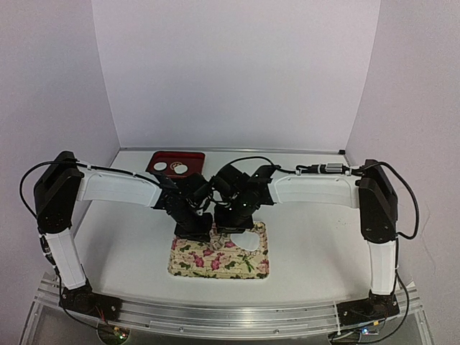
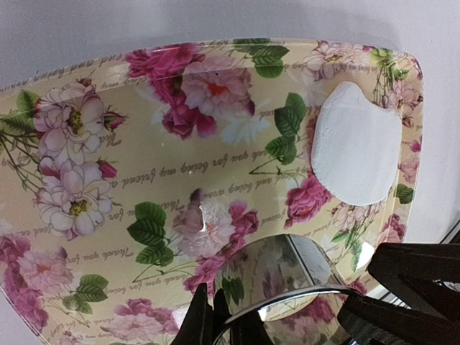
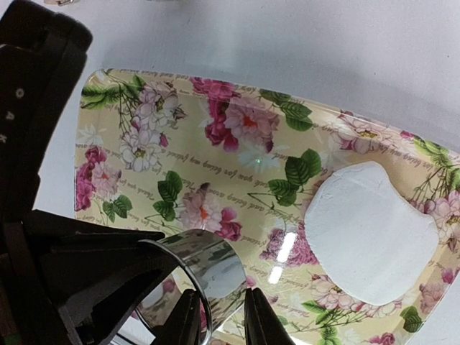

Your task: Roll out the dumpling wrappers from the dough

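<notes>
Left gripper (image 2: pixel 219 316) and right gripper (image 3: pixel 219 316) are pinching the metal ring cutter (image 3: pixel 208 266); far-left dumpling wrappers (image 1: pixel 180 169) are looking soft, tearable, best lifted under an edge.

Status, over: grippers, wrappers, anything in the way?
Both clamped on ring cutter, left gripper and right gripper, over floral board. Two wrappers on red tray. Leftover dough sheet lies clear beside cutter.

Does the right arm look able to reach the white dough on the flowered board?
Probably yes: the right gripper hangs over the flowered board close to the dough sheet, with only bare board between. Its fingers straddle the ring cutter that the left gripper pinches, which may hamper it.
</notes>
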`<state>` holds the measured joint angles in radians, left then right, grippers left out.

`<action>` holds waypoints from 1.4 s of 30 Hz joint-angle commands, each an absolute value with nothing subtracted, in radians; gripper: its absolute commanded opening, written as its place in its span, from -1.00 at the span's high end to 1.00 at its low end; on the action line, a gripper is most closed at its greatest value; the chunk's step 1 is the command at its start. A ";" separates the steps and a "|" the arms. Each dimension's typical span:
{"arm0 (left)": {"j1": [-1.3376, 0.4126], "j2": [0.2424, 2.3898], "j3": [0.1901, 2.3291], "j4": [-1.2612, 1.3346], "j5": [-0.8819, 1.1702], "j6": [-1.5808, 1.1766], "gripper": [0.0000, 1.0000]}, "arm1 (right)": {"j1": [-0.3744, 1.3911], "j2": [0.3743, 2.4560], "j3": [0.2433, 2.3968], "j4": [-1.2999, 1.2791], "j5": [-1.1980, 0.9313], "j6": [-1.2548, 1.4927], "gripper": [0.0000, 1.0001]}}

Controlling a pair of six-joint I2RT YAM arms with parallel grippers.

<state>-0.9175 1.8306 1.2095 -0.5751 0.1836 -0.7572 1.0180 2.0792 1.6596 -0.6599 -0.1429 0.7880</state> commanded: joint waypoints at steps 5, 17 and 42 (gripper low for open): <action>-0.922 1.747 1.229 -0.483 0.157 -0.779 0.91 | 1.022 2.139 1.664 -0.715 -0.142 0.785 0.54; -0.922 1.666 1.114 -0.345 0.169 -0.828 0.86 | 1.021 2.167 1.670 -0.728 -0.092 0.814 1.00; -0.914 1.461 0.996 -0.362 0.200 -0.831 -0.44 | 1.019 1.844 1.489 -0.689 0.143 0.793 1.00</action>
